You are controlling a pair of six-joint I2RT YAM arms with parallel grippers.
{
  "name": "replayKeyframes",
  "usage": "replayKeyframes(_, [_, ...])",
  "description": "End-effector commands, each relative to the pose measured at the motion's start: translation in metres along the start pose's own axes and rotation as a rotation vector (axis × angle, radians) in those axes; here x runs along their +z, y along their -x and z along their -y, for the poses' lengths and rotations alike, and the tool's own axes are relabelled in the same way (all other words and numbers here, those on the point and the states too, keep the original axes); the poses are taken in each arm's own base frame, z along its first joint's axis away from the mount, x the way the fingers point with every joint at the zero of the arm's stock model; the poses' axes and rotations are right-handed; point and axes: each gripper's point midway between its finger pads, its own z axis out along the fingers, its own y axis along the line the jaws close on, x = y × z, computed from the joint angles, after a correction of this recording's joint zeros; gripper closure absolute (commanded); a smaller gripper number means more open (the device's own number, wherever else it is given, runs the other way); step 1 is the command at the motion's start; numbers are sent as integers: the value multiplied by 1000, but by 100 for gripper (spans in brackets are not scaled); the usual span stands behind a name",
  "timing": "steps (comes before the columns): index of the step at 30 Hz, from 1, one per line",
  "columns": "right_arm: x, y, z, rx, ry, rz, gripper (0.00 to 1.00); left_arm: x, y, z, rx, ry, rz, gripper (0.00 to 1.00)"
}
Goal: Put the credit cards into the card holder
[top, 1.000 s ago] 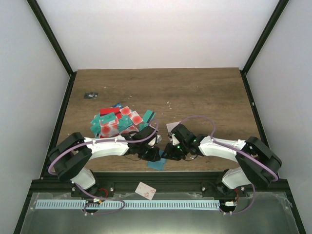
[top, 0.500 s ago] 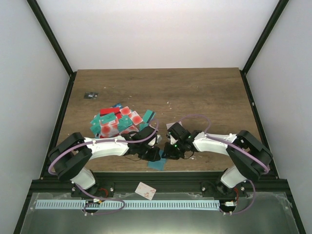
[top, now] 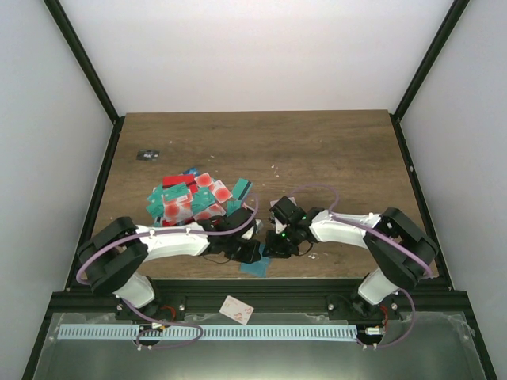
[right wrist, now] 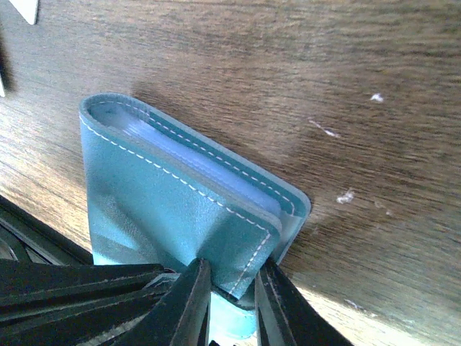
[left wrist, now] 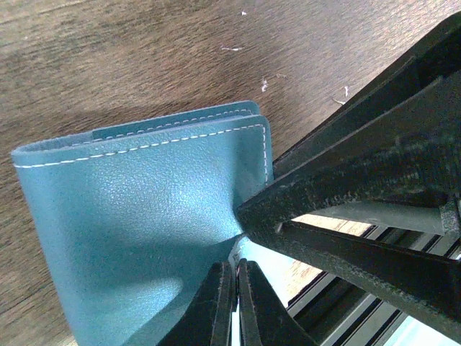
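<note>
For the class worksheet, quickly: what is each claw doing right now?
Left claw: closed, pinching the card holder edge.
Right claw: part open around the card holder corner.

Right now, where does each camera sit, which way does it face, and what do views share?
Top external: above and behind, looking down on the table; both arms and the credit cards show.
Left wrist: on the left arm, looking past the left gripper, shut on the card holder.
Right wrist: on the right arm, looking past the right gripper, part open at the card holder.
All share the card holder.
</note>
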Motion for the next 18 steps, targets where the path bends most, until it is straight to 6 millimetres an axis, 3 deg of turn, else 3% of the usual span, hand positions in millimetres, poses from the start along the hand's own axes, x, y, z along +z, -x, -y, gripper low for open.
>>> replayKeyframes(1, [12, -1, 46, 39, -187, 8, 80, 14, -54, -64, -79, 235, -132, 96])
replayKeyframes(12, [10, 0, 54, 55, -224, 19, 79, 17, -131, -120, -223, 337, -203, 96])
replayKeyframes(18, [9, 3, 57, 63, -240, 19, 79, 18, -157, -148, -251, 417, -262, 96])
